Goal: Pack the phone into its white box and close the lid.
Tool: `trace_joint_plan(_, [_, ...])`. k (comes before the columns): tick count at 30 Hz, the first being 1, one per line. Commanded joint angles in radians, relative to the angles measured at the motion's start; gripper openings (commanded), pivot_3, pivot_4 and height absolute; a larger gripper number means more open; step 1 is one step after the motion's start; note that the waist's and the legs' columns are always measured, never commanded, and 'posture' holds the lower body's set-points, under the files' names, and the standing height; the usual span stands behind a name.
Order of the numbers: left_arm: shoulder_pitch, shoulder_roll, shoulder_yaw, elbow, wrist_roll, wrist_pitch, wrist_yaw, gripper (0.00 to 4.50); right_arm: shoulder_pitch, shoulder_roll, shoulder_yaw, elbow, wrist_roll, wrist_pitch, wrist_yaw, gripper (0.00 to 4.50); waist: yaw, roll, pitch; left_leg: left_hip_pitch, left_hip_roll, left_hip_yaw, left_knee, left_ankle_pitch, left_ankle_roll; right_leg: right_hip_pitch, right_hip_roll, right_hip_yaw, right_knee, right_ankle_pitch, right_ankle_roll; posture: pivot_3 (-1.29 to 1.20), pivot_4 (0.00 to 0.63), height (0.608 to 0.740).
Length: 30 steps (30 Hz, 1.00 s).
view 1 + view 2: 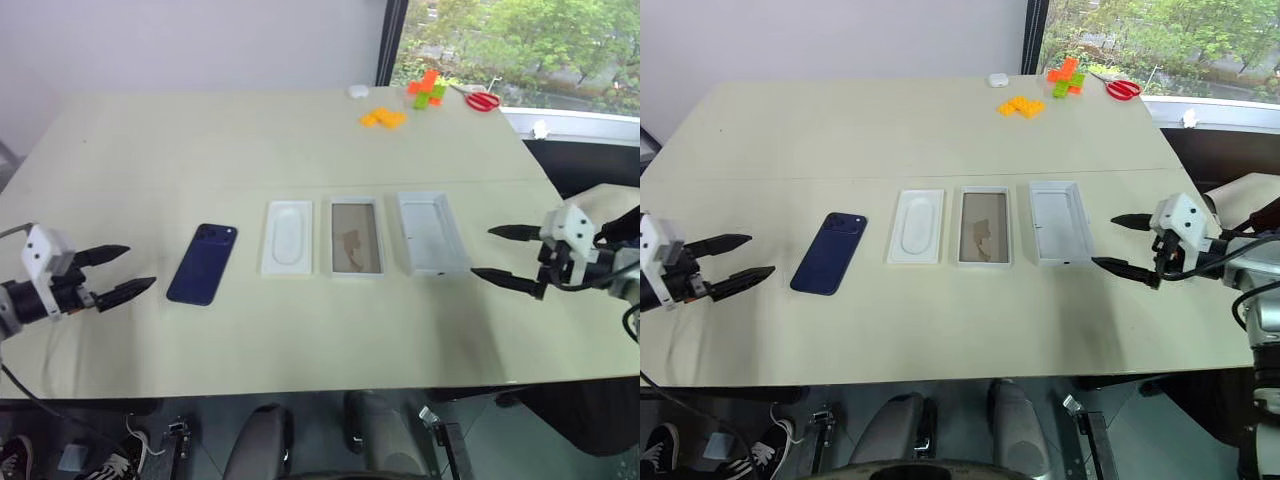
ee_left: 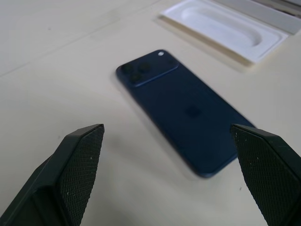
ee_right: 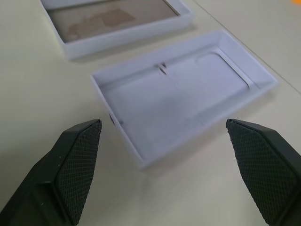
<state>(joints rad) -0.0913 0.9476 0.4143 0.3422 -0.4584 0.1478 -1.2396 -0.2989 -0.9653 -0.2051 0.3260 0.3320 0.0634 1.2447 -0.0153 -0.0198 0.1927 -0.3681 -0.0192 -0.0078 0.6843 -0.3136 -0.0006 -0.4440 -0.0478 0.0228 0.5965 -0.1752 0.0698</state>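
Both grippers sit at the table's (image 1: 300, 340) left and right sides, one at each end of a row of parts. Left gripper (image 1: 113, 272) has its fingers spread wide and holds nothing; right gripper (image 1: 507, 256) is likewise spread and empty. Each points inward along the row, so the spacing looks like a ready stance before any grasp.

Four things lie side by side, flat and apart, as if laid out for packing in turn. Phone (image 1: 203, 263) lies back up, camera cluster at its far end, just beside the left gripper and nearly in line with its fingers. Next comes a white insert (image 1: 288, 237) with an oval hollow, then the box (image 1: 356, 238) with its brownish floor showing, open and empty. Lid (image 1: 432, 232) lies inside up at the right end, near the right gripper.

This split probably assigns the phone to the left arm and the lid to the right. Nothing is packed yet. Far off by the window lie coloured blocks (image 1: 385, 117) and red scissors (image 1: 483, 100).
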Motion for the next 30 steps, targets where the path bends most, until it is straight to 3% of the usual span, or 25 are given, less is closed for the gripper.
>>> trace_joint_plan(1, [0.011, 0.025, 0.040, 0.001, 0.000, -0.016, -0.006, 4.50, -0.008, -0.023, -0.028, 0.022, -0.011, -0.032, -0.004, 4.44, 0.000, 0.000, 0.000, 0.000, 0.000, 0.000, 0.000, 0.000, 0.000, 0.000, 0.000, 0.000, 0.000, 0.000, 0.000, 0.00, 0.150, 0.740])
trace_joint_plan(9, [0.016, 0.018, 0.037, -0.007, -0.001, -0.014, 0.007, 4.50, -0.032, -0.010, -0.015, 0.042, -0.023, -0.045, -0.010, 4.44, 0.000, 0.000, 0.000, 0.001, 0.000, 0.000, 0.000, 0.000, 0.000, 0.000, 0.001, 0.000, 0.001, 0.000, 0.000, 0.00, 0.150, 0.740])
trace_joint_plan(14, [-0.063, 0.000, 0.021, 0.001, -0.004, 0.167, 0.165, 4.50, -0.064, 0.031, 0.032, -0.106, -0.036, 0.014, -0.070, 4.44, 0.000, 0.000, 0.000, 0.001, 0.000, 0.000, 0.000, 0.000, 0.000, 0.000, 0.001, 0.000, 0.001, 0.000, 0.001, 0.00, 0.150, 0.740])
trace_joint_plan(19, [-0.121, -0.030, 0.025, -0.094, -0.104, 0.409, 0.234, 4.50, -0.148, 0.133, 0.121, -0.301, -0.086, 0.057, -0.203, 4.44, -0.005, 0.000, 0.000, 0.003, 0.001, 0.000, 0.000, 0.000, 0.000, 0.000, 0.002, 0.001, 0.003, 0.002, 0.004, 0.00, 0.150, 0.740])
trace_joint_plan(23, [-0.196, -0.014, -0.040, -0.113, -0.162, 0.678, 0.251, 4.50, -0.238, 0.228, 0.264, -0.373, -0.234, -0.028, -0.281, 4.44, -0.003, 0.000, 0.000, 0.002, 0.001, -0.001, 0.000, 0.000, 0.000, 0.000, 0.002, 0.001, 0.004, 0.002, 0.004, 0.00, 0.150, 0.740])
trace_joint_plan(27, [-0.246, -0.032, -0.074, -0.073, -0.142, 0.695, 0.244, 4.50, -0.308, 0.349, 0.411, -0.390, -0.375, -0.105, -0.360, 4.44, -0.003, 0.000, 0.000, 0.002, 0.000, -0.001, 0.000, 0.000, 0.000, 0.000, 0.002, 0.000, 0.003, 0.002, 0.004, 0.00, 0.150, 0.740])
trace_joint_plan(30, [-0.262, -0.042, -0.086, -0.080, -0.117, 0.644, 0.253, 4.50, -0.309, 0.421, 0.450, -0.407, -0.394, -0.075, -0.392, 4.44, -0.002, -0.001, 0.000, -0.001, -0.001, -0.001, 0.000, 0.000, -0.001, -0.002, 0.001, 0.000, 0.003, 0.002, 0.003, 0.00, 0.150, 0.740])
